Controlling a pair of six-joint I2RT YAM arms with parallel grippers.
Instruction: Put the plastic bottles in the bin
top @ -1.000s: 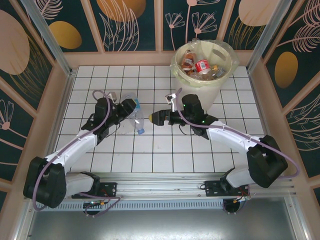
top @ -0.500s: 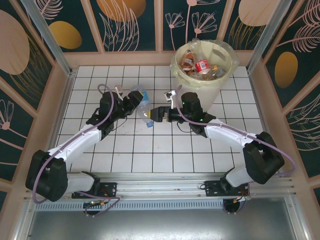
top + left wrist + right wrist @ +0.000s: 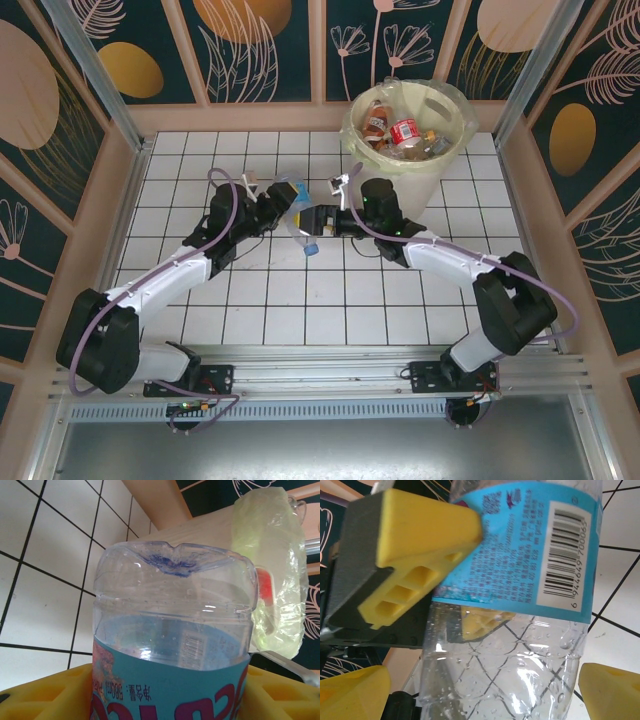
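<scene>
The left claw [image 3: 278, 208] is clamped on the blue-labelled bottle [image 3: 298, 225] above the surface [image 3: 200, 160], cap toward the near edge; the right claw [image 3: 322, 220], fingers apart, straddles its clear body, nearer the bin [image 3: 425, 175]

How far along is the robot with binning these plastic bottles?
Done: several plastic bottles lie in the large round cream bucket lined with a plastic bag. In hand: a clear plastic bottle with a blue label, clamped in the left arm's jaws, the right arm's open jaws either side of it, probably for a hand-over. Left: that bottle is not yet in the bucket.
</scene>
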